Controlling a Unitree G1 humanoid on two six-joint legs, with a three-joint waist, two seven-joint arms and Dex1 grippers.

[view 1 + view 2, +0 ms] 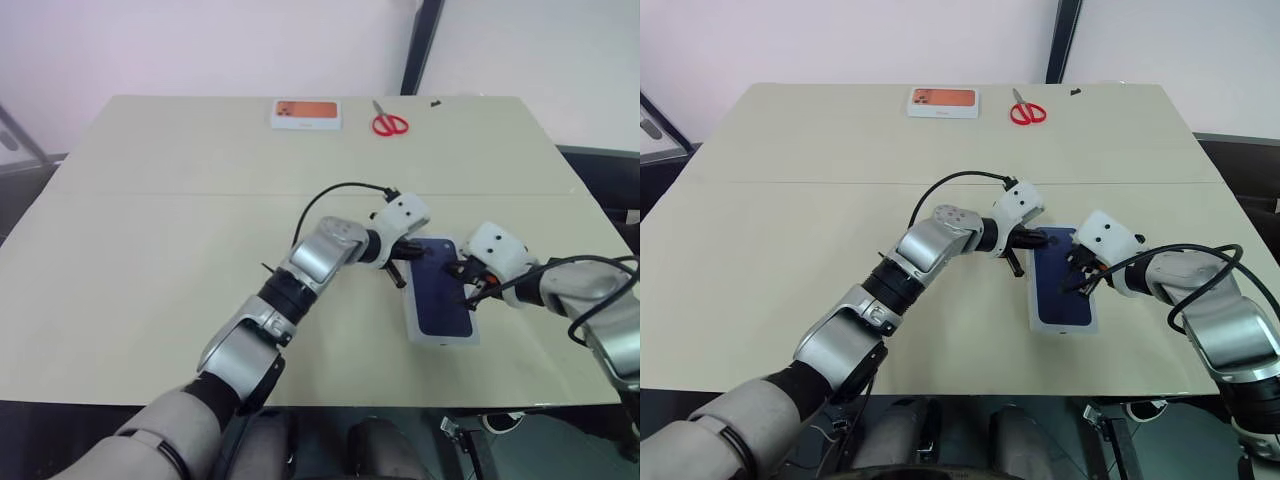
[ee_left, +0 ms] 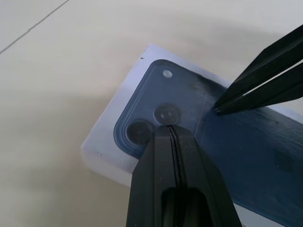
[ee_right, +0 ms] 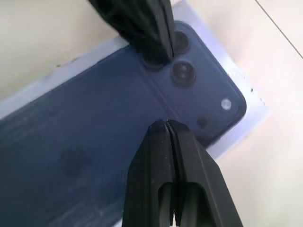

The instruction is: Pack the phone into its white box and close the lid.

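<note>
Both jaws shut, left gripper (image 2: 171,130) and right gripper (image 3: 166,124) tips over the lid (image 1: 1065,290), holding nothing

On the surface (image 1: 150,250): one lid (image 1: 440,292) with a dark blue phone picture, one white box with an orange picture (image 1: 307,114). One pair of red scissors (image 1: 388,122). Two robot hands: left hand (image 1: 400,262), right hand (image 1: 466,285).

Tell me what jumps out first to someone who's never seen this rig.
Both grippers, fingers shut, meet over the white box with a dark blue phone picture on top, lying near the right front of the beige table: the left gripper at its far camera corner, the right gripper at its right side. Far behind lie red scissors and a white box with an orange picture.
</note>
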